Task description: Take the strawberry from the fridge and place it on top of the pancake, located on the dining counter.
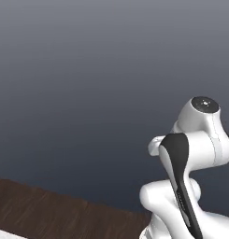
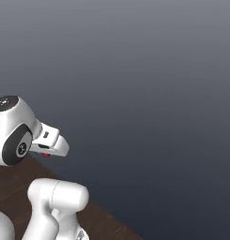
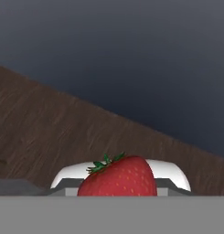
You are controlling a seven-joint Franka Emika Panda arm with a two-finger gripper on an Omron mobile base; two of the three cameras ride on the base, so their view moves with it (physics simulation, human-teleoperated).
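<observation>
a plain dark grey wall [image 1: 88, 70] stands ahead, with a brown wood-grain floor [image 3: 49, 128] below it. the white arm [image 1: 195, 154] is folded up above that floor. the jaws [image 2: 53, 149] hold a small bright-red strawberry [image 3: 118, 179], green leafy cap up and to the left; how wide they stand, i cannot tell.

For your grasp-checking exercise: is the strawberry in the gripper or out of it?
In the gripper. The hand view shows the strawberry sitting at the gripper; the right base view shows red at its tips.
</observation>
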